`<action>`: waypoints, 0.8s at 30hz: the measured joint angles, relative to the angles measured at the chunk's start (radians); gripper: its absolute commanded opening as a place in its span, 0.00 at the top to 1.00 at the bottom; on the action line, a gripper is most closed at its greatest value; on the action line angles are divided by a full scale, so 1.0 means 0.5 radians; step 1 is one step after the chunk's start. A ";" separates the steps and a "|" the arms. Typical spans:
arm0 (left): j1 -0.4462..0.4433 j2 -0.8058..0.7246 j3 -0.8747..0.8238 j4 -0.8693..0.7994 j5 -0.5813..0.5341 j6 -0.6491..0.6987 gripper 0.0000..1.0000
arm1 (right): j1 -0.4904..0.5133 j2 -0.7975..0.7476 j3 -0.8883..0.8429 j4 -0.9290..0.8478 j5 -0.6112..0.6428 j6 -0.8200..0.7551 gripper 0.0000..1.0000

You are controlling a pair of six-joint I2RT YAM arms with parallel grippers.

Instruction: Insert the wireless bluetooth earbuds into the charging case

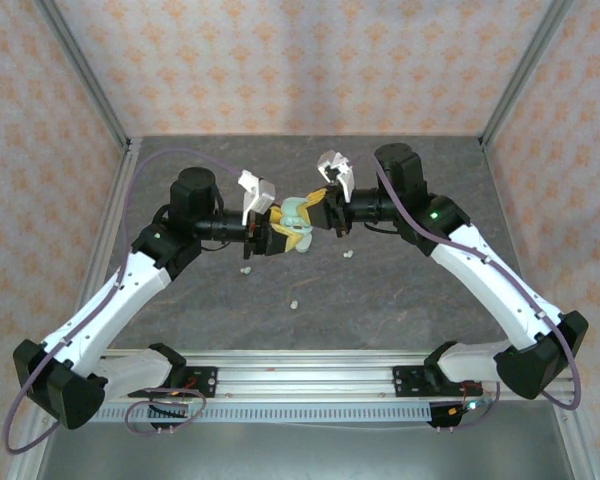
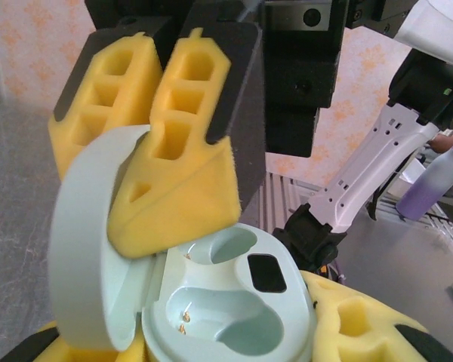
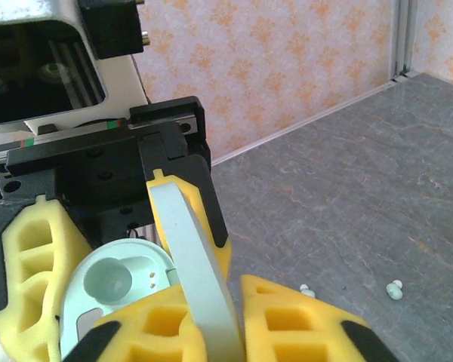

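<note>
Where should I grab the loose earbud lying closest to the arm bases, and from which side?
Probably straight from above, pinching the earbud across its rounded body: it is tiny, lies low on the flat table, apart from the other earbuds, so a sideways approach would likely scrape the surface.

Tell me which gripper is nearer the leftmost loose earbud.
Left. The left gripper holds the case just beyond the earbud; the right gripper sits farther right, on the lid.

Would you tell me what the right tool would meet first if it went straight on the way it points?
Probably the case base, just past the lid the right tool pinches; the left tool holding that base lies right behind.
</note>
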 measured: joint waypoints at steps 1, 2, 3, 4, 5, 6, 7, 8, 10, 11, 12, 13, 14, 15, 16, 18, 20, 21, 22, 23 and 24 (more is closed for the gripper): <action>-0.001 -0.012 0.000 -0.008 -0.005 0.005 0.68 | 0.009 -0.006 0.000 0.004 0.001 -0.016 0.94; -0.001 -0.028 0.000 -0.016 -0.006 0.014 0.63 | 0.020 -0.014 0.000 0.007 0.005 -0.034 0.95; -0.002 -0.040 0.000 -0.022 -0.007 0.020 0.60 | 0.033 -0.022 0.000 0.013 0.015 -0.053 0.96; -0.006 -0.050 0.000 -0.024 -0.008 0.026 0.57 | 0.045 -0.031 0.000 0.016 0.027 -0.071 0.96; -0.010 -0.060 0.000 -0.024 -0.009 0.034 0.54 | 0.060 -0.041 0.000 0.018 0.045 -0.094 0.97; -0.010 -0.068 0.000 -0.024 -0.011 0.043 0.51 | 0.071 -0.051 0.000 0.018 0.063 -0.111 0.98; -0.010 -0.076 -0.001 -0.024 -0.016 0.048 0.48 | 0.082 -0.060 0.000 0.019 0.084 -0.130 0.98; -0.010 -0.082 -0.001 -0.021 -0.027 0.053 0.45 | 0.091 -0.069 0.000 0.018 0.105 -0.147 0.99; -0.010 -0.101 -0.010 -0.013 -0.063 0.053 0.39 | 0.108 -0.085 0.000 0.017 0.137 -0.184 1.00; -0.010 -0.114 -0.020 -0.012 -0.078 0.054 0.37 | 0.116 -0.094 0.000 0.016 0.156 -0.201 1.00; -0.010 -0.129 -0.032 -0.012 -0.098 0.059 0.36 | 0.123 -0.103 0.000 0.016 0.175 -0.217 1.00; -0.010 -0.143 -0.045 -0.012 -0.114 0.063 0.36 | 0.124 -0.111 0.000 0.018 0.188 -0.233 1.00; -0.009 -0.160 -0.063 -0.011 -0.124 0.066 0.35 | 0.126 -0.120 0.000 0.018 0.208 -0.251 1.00; -0.009 -0.178 -0.083 0.002 -0.133 0.065 0.34 | 0.126 -0.127 0.000 0.018 0.225 -0.266 1.00; -0.009 -0.194 -0.105 0.016 -0.143 0.065 0.33 | 0.126 -0.132 0.000 0.018 0.237 -0.275 1.00; -0.009 -0.227 -0.152 0.063 -0.166 0.060 0.32 | 0.126 -0.136 0.000 0.018 0.256 -0.296 1.00; -0.010 -0.240 -0.172 0.094 -0.167 0.053 0.31 | 0.126 -0.136 0.000 0.018 0.266 -0.308 1.00; -0.009 -0.240 -0.173 0.106 -0.169 0.049 0.29 | 0.126 -0.136 0.000 0.017 0.269 -0.311 1.00; -0.009 -0.240 -0.173 0.121 -0.172 0.049 0.29 | 0.126 -0.136 0.000 0.018 0.272 -0.317 1.00; -0.010 -0.240 -0.173 0.140 -0.173 0.040 0.28 | 0.126 -0.136 0.000 0.018 0.274 -0.318 1.00; -0.010 -0.240 -0.173 0.163 -0.174 0.033 0.28 | 0.126 -0.136 0.000 0.018 0.279 -0.321 1.00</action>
